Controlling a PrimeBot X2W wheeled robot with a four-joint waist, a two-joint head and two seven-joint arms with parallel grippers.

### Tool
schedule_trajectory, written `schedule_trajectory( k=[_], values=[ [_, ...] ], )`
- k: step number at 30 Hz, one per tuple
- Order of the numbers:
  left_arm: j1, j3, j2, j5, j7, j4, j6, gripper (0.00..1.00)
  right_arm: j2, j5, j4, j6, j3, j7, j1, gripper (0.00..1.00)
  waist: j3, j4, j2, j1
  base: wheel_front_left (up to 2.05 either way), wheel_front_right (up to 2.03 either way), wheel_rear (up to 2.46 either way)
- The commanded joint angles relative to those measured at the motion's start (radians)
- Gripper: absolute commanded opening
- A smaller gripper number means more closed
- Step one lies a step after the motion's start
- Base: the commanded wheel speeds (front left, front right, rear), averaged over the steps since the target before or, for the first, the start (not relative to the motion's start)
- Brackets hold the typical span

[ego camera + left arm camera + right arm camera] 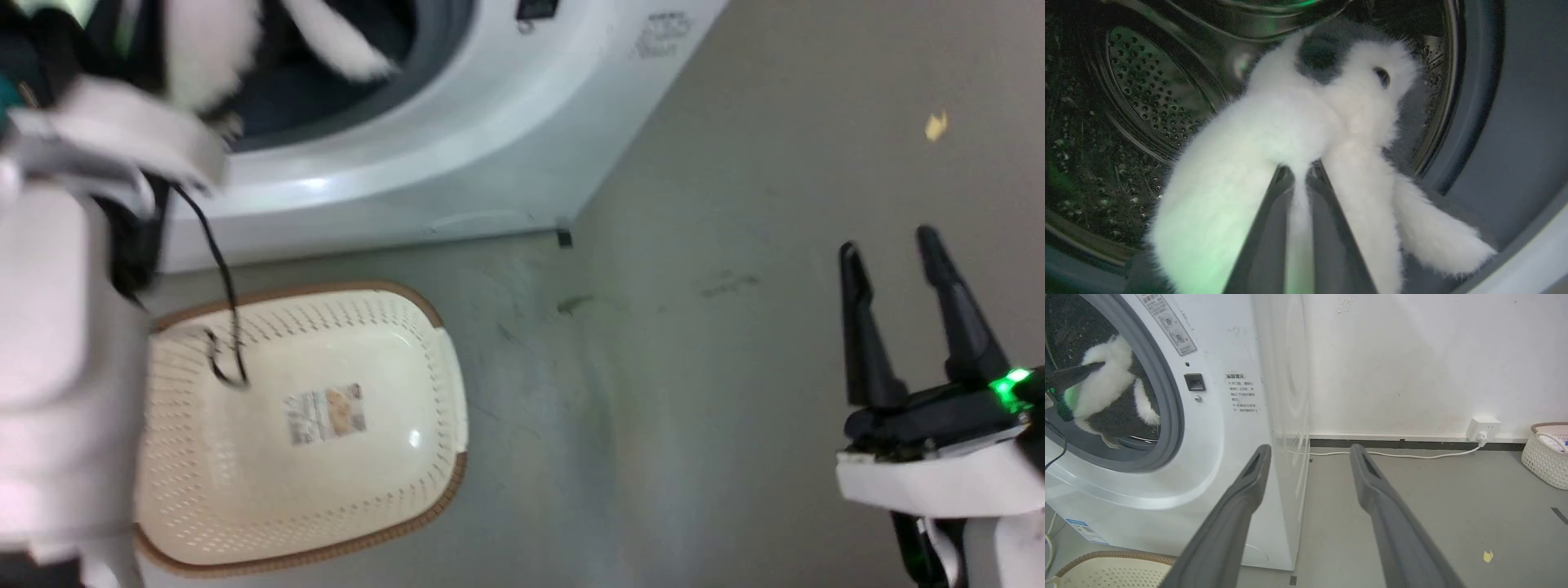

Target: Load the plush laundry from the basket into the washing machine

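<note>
White plush laundry (1274,134) clamped in left fingers (1257,237) inside washing machine (1229,457) (basket (326,287) beside it), right fingers (1237,514) apart.

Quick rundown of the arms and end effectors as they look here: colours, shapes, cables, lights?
Each has two long, tapered dark fingers: right end effector, left end effector. The right's black base carries a green light and sits on a white wrist shell. The left forearm is a pale white casing, with a thin black cable looping from it.
</note>
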Motion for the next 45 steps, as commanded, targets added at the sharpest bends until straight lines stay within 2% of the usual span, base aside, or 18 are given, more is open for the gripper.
schedule_trajectory(
  k=[1,8,13,19,23,28,29,30,31,40,43,45],
  values=[
    [-0.033,-0.001,0.012,0.003,0.002,0.005,-0.003,0.0,0.001,0.009,-0.004,-0.001,-0.003,-0.005,-0.018,1.0,0.058,-0.044,0.0,-0.0002,0.0,0.0,0.0],
    [-0.291,-0.023,0.122,0.044,0.089,0.214,-0.015,0.0,0.001,0.045,-0.005,-0.001,-0.001,-0.005,-0.058,1.0,0.147,-0.092,0.0,-0.0002,0.0,0.0,0.0],
    [-0.447,-0.056,0.171,0.08,0.088,0.342,-0.02,0.0,0.001,0.064,-0.004,-0.001,0.007,-0.005,-0.079,1.0,0.195,-0.117,0.0,-0.0002,0.0,0.0,0.0],
    [-0.577,-0.114,0.182,0.111,0.076,0.464,-0.026,0.0,0.001,0.077,-0.008,-0.001,0.011,-0.005,-0.095,1.0,0.232,-0.128,0.0,-0.0002,0.0,0.0,0.0],
    [-0.607,-0.16,0.19,0.125,0.114,0.562,-0.03,0.0,0.001,0.08,-0.007,-0.001,0.013,-0.005,-0.1,1.0,0.239,-0.129,0.0,-0.0002,0.0,0.0,0.0],
    [-0.617,-0.189,0.194,0.118,0.102,0.643,-0.032,0.0,0.001,0.078,-0.005,-0.001,0.011,-0.005,-0.105,1.0,0.234,-0.122,0.0,-0.0002,0.0,0.0,0.0],
    [-0.617,-0.193,0.193,0.115,0.094,0.654,-0.032,0.44,0.001,0.076,-0.004,-0.001,0.009,-0.005,-0.105,1.0,0.231,-0.119,0.0,-0.0002,0.0,0.0,0.0],
    [-0.616,-0.194,0.192,0.112,0.082,0.664,-0.032,0.93,0.001,0.073,-0.005,-0.001,0.007,-0.005,-0.106,1.0,0.227,-0.115,0.0,-0.0002,0.0,0.0,0.0],
    [-0.615,-0.193,0.189,0.108,0.07,0.674,-0.032,1.0,0.001,0.07,-0.006,-0.001,0.004,-0.005,-0.106,1.0,0.221,-0.111,0.0,-0.0002,0.0,0.0,0.0],
    [-0.526,-0.166,0.135,0.043,-0.1,0.735,-0.022,1.0,0.001,0.023,-0.007,-0.001,-0.032,-0.005,-0.093,1.0,0.103,-0.054,0.0,-0.0002,0.0,0.0,0.0],
    [-0.461,-0.149,0.102,0.011,-0.135,0.717,-0.022,1.0,0.001,-0.004,-0.007,-0.001,-0.043,-0.005,-0.077,1.0,0.043,-0.02,0.0,-0.0002,0.0,0.0,0.0],
    [-0.412,-0.132,0.081,-0.011,-0.143,0.659,-0.02,1.0,0.001,-0.023,-0.008,-0.001,-0.051,-0.005,-0.065,1.0,0.004,0.004,0.0,-0.0002,0.0,0.0,0.0]
  ],
)
